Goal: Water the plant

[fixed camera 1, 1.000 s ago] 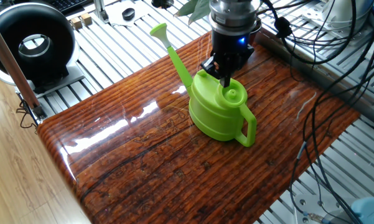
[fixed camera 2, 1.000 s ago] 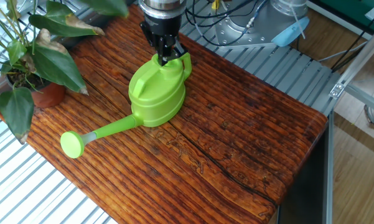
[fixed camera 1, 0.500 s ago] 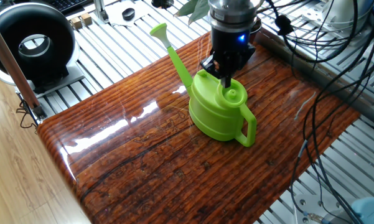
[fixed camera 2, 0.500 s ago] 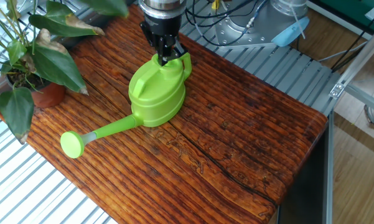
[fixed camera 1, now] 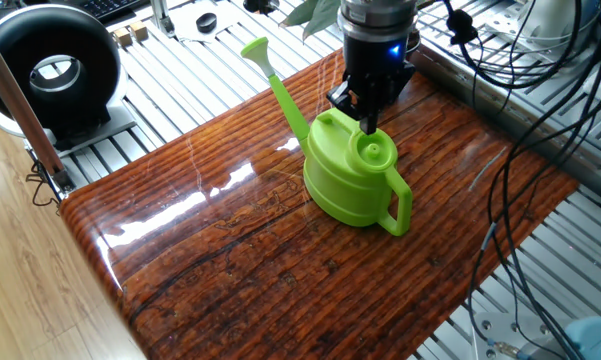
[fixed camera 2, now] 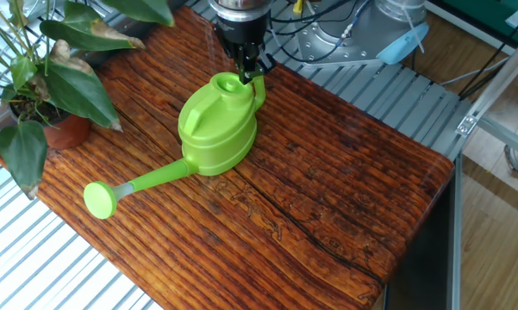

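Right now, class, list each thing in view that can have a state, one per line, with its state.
watering can: upright on the table, spout pointing past the plant.
plant: upright in its pot, at the table's corner.
gripper: over the can's top by the handle; shut.

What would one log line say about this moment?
claw: above watering can handle | can: upright on table, not lifted | plant: off to the side of the spout, unwatered
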Tool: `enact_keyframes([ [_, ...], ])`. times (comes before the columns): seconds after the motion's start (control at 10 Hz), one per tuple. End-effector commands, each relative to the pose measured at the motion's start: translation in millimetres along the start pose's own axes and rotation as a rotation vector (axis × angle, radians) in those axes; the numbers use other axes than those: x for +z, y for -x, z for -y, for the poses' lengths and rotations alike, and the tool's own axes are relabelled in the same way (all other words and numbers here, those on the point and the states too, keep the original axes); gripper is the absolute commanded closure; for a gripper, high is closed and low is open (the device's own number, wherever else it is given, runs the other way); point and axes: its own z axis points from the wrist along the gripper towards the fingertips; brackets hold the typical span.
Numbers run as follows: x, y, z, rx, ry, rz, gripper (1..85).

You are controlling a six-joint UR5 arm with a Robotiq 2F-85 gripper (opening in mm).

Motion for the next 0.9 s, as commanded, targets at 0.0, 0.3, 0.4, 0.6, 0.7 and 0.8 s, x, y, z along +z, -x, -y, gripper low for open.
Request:
enact_keyframes([
  [0.0,-5.7,-17.8,-0.9,-0.005,0.027,-0.069,84.3],
  [0.3,-14.1,9.7,19.8,-0.072,0.063,0.026,84.3],
  [0.4,-15.1,13.1,17.0,-0.069,0.081,0.041,84.3],
  [0.6,-12.4,25.5,20.6,-0.063,0.074,0.071,84.3],
  [0.7,-12.4,29.7,20.4,-0.072,0.072,0.087,84.3],
  [0.8,-12.9,31.2,20.1,-0.081,0.073,0.097,84.3],
])
